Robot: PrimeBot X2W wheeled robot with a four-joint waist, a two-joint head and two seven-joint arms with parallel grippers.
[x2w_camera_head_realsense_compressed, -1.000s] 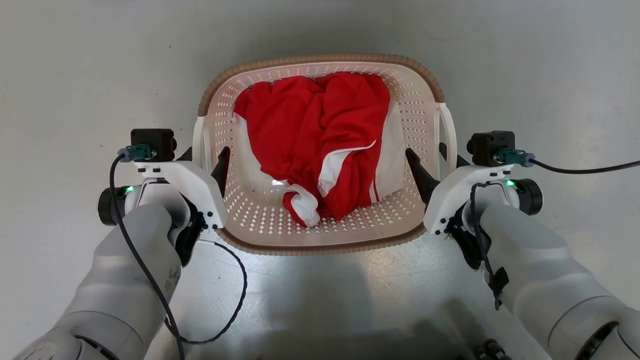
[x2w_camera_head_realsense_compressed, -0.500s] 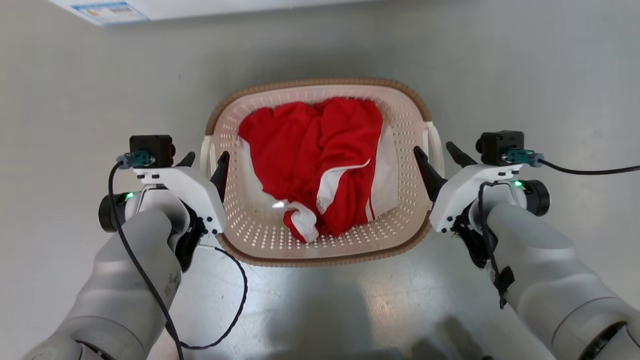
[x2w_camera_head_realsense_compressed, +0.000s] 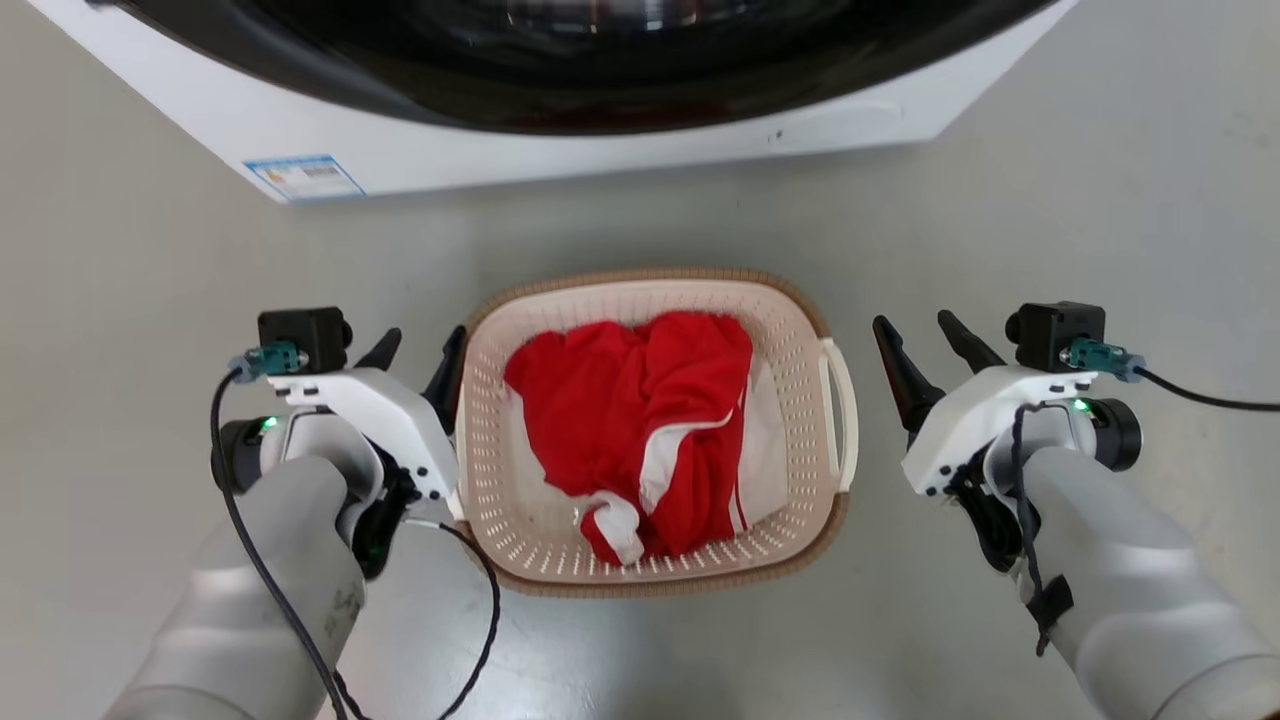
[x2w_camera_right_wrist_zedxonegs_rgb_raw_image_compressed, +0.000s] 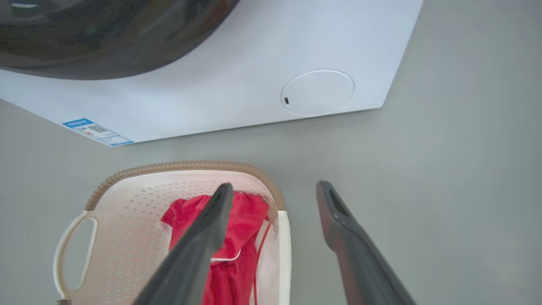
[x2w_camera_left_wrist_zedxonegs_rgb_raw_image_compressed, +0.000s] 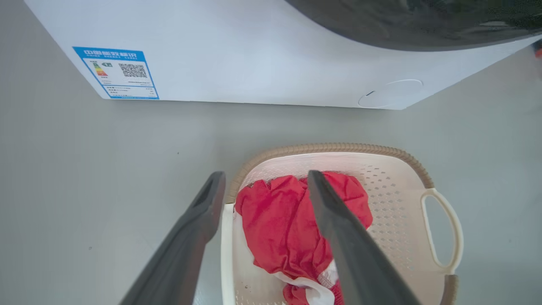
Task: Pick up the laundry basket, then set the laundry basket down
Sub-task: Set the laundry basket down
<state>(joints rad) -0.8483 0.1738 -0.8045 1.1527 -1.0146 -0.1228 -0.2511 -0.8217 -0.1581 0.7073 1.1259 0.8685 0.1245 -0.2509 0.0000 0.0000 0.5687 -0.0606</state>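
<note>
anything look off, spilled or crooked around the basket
Nothing stands out. The laundry basket sits upright on the floor before the washing machine, the red garment inside, nothing spilled. The left gripper and right gripper are open.

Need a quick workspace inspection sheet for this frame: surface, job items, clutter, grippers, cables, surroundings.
Surface: pale grey floor, smooth.
Job's things: laundry basket upright on the floor before the washing machine; red and white garment inside it.
Clutter: nothing seen.
Grippers: left gripper jaws open, one finger either side of the basket's left edge in the left wrist view; contact cannot be told. Right gripper jaws open, outside the right handle, apart from it.
Cables: black cable loops from the left wrist near the basket's near left corner; second black cable runs off right.
Surroundings: white machine with dark door, blue label.
</note>
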